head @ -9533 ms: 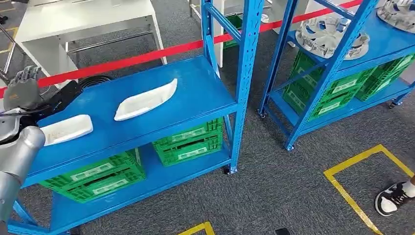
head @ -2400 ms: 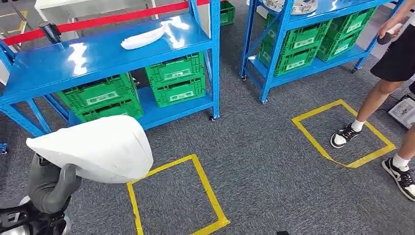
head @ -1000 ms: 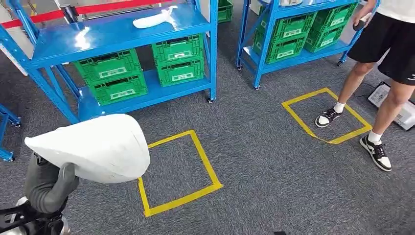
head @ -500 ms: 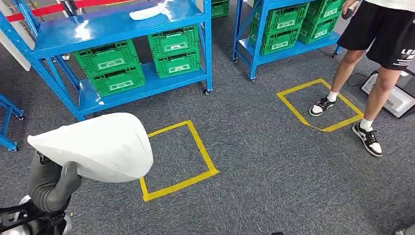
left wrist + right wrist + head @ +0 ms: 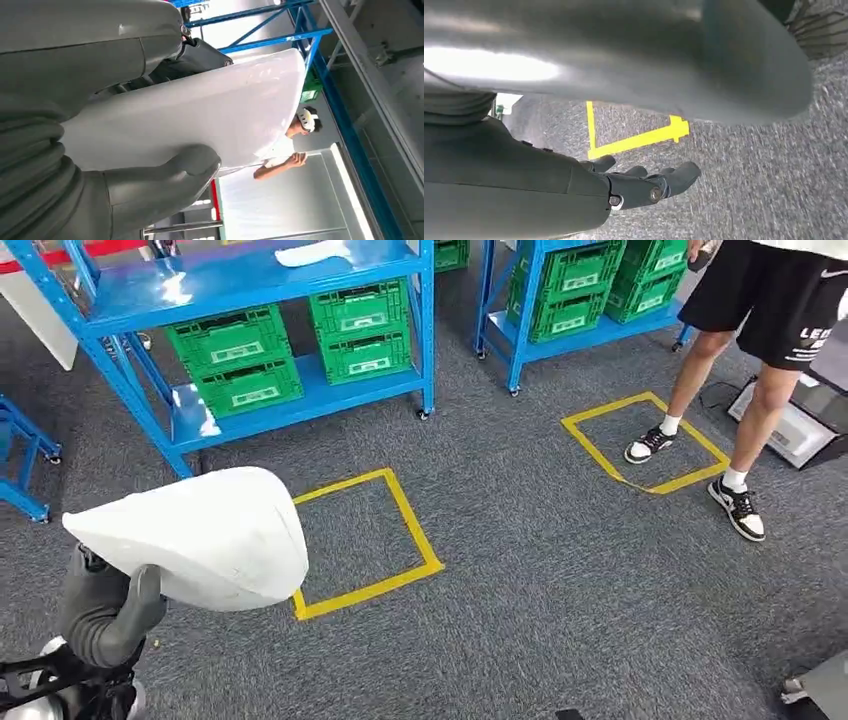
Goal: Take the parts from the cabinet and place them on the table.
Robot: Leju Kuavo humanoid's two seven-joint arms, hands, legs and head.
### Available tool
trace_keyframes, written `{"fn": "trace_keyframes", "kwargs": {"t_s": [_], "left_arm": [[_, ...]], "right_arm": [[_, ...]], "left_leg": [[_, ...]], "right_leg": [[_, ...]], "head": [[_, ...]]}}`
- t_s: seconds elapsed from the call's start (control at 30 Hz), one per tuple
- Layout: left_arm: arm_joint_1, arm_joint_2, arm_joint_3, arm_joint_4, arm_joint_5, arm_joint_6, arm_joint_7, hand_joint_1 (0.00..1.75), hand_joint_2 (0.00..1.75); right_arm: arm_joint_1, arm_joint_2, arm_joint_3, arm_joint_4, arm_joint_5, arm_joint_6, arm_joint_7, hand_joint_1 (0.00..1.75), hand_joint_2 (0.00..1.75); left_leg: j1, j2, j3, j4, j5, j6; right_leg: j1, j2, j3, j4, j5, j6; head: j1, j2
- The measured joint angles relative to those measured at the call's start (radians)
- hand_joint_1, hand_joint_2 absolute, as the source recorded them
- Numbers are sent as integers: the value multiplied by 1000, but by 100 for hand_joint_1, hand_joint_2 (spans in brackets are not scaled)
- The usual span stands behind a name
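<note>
My left hand (image 5: 105,615) grips a large white curved part (image 5: 200,540) low at the left of the head view. The left wrist view shows the same white part (image 5: 200,110) clamped between the thick grey thumb (image 5: 165,175) and the darker fingers above it. A second white part (image 5: 312,252) lies on the top shelf of the blue cabinet (image 5: 250,280) far ahead. My right hand (image 5: 644,187) hangs over the grey carpet, fingers apart and holding nothing.
Green crates (image 5: 235,365) fill the cabinet's lower shelves. A second blue rack (image 5: 580,300) stands to the right. Yellow tape squares (image 5: 365,540) mark the carpet. A person in black shorts (image 5: 745,370) stands at the right by another yellow square (image 5: 645,440).
The whole view keeps shifting: cabinet and racks slide up and away, so the camera moves back from them. The white part stays in my left hand throughout; 9.5 s ago it lay on the shelf.
</note>
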Motion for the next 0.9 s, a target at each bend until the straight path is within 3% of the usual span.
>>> {"fn": "trace_keyframes", "kwargs": {"t_s": [0.03, 0.1, 0.13, 0.17, 0.2, 0.23, 0.27, 0.3, 0.33, 0.37, 0.47, 0.5, 0.53, 0.6, 0.63, 0.67, 0.7, 0.73, 0.77, 0.8, 0.83, 0.87, 0.9], "left_arm": [[-1, -1, 0, 1, 0, 0, 2, 175, 175], [-1, -2, 0, 4, 0, 1, 6, 175, 175], [-1, -2, 0, 6, -7, 4, 6, 175, 175], [-1, -2, 0, 9, -14, 9, 7, 175, 175], [-1, -2, 0, 11, -19, 11, 7, 175, 175], [-1, -2, 0, 13, -19, 12, 7, 175, 175], [-2, -2, 0, 13, -19, 17, 11, 175, 175], [-4, -2, 0, 13, -19, 21, 15, 175, 175], [-5, -2, 0, 13, -19, 25, 18, 175, 175], [-8, -1, 3, 13, -18, 31, 17, 175, 175], [-7, -1, 12, 13, 10, 38, 11, 175, 175], [-6, -1, 17, 14, 21, 42, 11, 175, 175], [-6, -1, 21, 13, 23, 44, 11, 175, 175], [-4, 1, 28, 13, 20, 45, 6, 175, 175], [-1, 1, 31, 13, 19, 45, 6, 175, 175], [4, 1, 32, 13, 18, 47, 6, 175, 175], [6, 1, 32, 13, 11, 51, 6, 175, 175], [7, 1, 32, 13, 2, 54, 5, 175, 175], [6, 1, 32, 13, -5, 56, 3, 175, 175], [5, 1, 32, 12, -10, 58, 1, 175, 175], [3, 1, 32, 9, -14, 60, -1, 175, 175], [1, 1, 32, 7, -24, 60, -4, 175, 175], [1, 1, 32, 5, -32, 60, -10, 175, 175]], "right_arm": [[0, 0, 1, 0, 3, 0, 4, 0, 0], [1, 0, 1, 0, 3, 1, 5, 0, 0], [1, 0, 1, 0, 3, 2, -1, 0, 0], [0, 0, 1, 0, 4, 3, -8, 0, 0], [0, 0, 1, 0, 6, 3, -11, 0, 0], [0, 0, 2, 0, 8, 3, -11, 0, 0], [0, -1, 2, 0, 10, 3, -10, 0, 0], [-1, -1, 2, 0, 12, 3, -8, 0, 0], [-3, -1, 2, 0, 12, 3, -8, 0, 0], [-4, -1, 2, 0, 15, 5, -10, 0, 0], [-2, -1, 11, 0, 24, 1, -3, 0, 0], [0, 1, 11, 0, 24, 0, 0, 0, 0], [-1, 1, 11, 0, 24, 0, 3, 0, 0], [0, 0, 11, 0, 24, 2, 6, 0, 0], [0, 0, 11, 0, 24, 2, 10, 0, 0], [0, 0, 11, 0, 25, 3, 14, 0, 0], [1, 0, 11, 0, 24, 2, 16, 0, 0], [1, 0, 11, 0, 23, 2, 16, 0, 0], [1, 0, 11, 0, 20, 2, 14, 0, 0], [0, 0, 11, 0, 19, 2, 12, 0, 0], [0, 0, 11, 0, 19, 3, 10, 0, 0], [0, 0, 11, 0, 19, 3, 10, 0, 0], [0, 0, 11, 0, 21, 3, 11, 0, 0]], "left_leg": [[-1, 1, -16, 0, 14, 12], [-2, 1, -51, 2, 40, 16], [-3, 2, -69, 5, 53, 16], [-3, 3, -85, 10, 67, 15], [-3, 3, -107, 16, 80, 13], [-3, 4, -132, 25, 92, 10], [-2, 4, -154, 36, 101, 6], [-1, 3, -172, 47, 108, 2], [-4, 3, -184, 58, 112, -4], [-6, 3, -194, 66, 114, -9], [-5, 0, -197, 56, 138, -30], [-2, -2, -207, 63, 137, -35], [-1, -5, -219, 85, 98, -41], [4, -6, -256, 210, -16, -55], [6, -6, -277, 286, -52, -59], [7, -6, -287, 342, -59, -62], [9, -5, -278, 351, -42, -64], [9, -4, -248, 320, -15, -63], [9, 2, -192, 244, 14, -61], [9, 22, -122, 139, 37, -56], [5, 73, -63, 49, 29, -49], [-7, 77, -51, 32, 30, -36], [-9, 69, -63, 34, 37, -27]], "right_leg": [[1, 3, -17, 38, -69, 6], [0, 4, -51, 182, -200, 15], [0, 4, -64, 256, -233, 18], [0, 5, -67, 313, -230, 20], [0, 5, -53, 329, -198, 20], [0, 4, -18, 306, -148, 20], [0, 5, 36, 246, -118, 17], [0, 5, 102, 161, -120, 15], [1, 7, 174, 65, -166, 10], [6, 9, 207, -4, -202, -3], [10, 1, 192, -5, -192, -29], [3, -12, 181, -11, -179, -40], [3, -14, 173, -12, -171, -48], [3, -26, 152, -12, -154, -54], [4, -33, 143, -10, -147, -54], [4, -41, 132, -9, -140, -54], [5, -49, 124, -8, -135, -52], [4, -59, 118, -6, -131, -51], [4, -69, 114, -6, -128, -49], [4, -79, 114, -5, -126, -46], [7, -89, 121, -4, -124, -42], [10, -97, 118, -2, -120, -35], [10, -107, 121, -3, -117, -30]], "head": [[3, 0], [3, 0], [4, 0], [3, 0], [4, 0], [4, 0], [4, 0], [4, 0], [4, 0], [4, 0], [5, 0], [5, 0], [3, 0], [1, 0], [1, 0], [1, 0], [1, 0], [1, 0], [1, 0], [1, 0], [1, 0], [2, 0], [6, 0]]}}
